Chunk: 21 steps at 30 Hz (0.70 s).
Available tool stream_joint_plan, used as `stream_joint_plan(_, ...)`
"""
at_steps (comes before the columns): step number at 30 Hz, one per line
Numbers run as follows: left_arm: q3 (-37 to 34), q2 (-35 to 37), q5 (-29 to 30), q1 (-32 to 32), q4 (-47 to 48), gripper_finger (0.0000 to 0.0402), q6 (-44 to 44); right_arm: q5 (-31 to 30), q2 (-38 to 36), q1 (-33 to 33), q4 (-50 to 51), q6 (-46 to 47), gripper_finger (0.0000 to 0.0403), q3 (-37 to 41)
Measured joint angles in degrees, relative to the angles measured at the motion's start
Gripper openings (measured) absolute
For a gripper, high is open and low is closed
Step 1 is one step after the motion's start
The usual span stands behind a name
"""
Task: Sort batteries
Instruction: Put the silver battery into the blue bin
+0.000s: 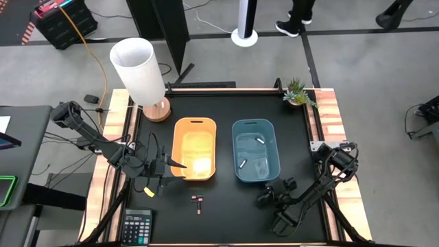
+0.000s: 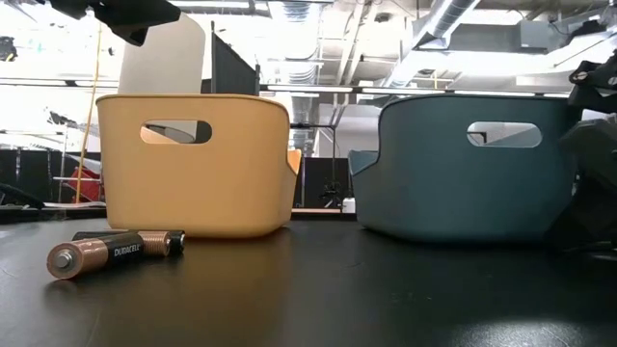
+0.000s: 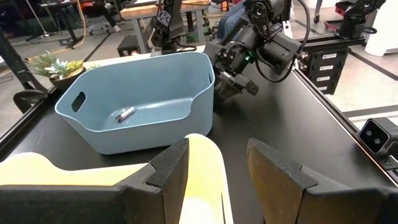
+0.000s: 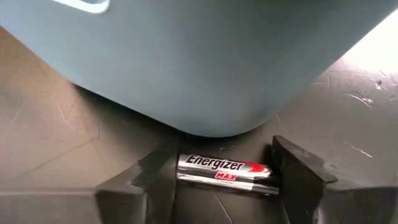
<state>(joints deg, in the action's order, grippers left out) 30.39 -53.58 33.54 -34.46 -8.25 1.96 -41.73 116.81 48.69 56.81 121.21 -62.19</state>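
Crowding right jaws (image 4: 224,177): blue bin (image 4: 205,62).

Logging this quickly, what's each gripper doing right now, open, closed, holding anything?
Left gripper: open, empty, at the orange bin's rim.
Right gripper: open around a silver battery beside the blue bin.

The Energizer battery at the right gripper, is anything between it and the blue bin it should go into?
Only the bin's own wall. The Energizer battery lies on the table between the right gripper fingers, tight against the outside of the blue bin. It must be lifted over the rim; nothing else visible blocks it.
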Motion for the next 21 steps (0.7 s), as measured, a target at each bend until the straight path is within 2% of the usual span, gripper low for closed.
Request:
stream_joint_plan(4, 0.0, 0.0, 0.0, 0.0, -0.1, 0.0157, 0.0, 0.3, 0.0, 0.5, 0.4, -0.1, 0.0213, -0.4)
stream_joint_plan(21, 0.0, 0.0, 0.0, 0.0, -0.1, 0.0157, 0.2, 1.1, 0.3, 2.8, 6.6, 0.4, 0.0213, -5.4)
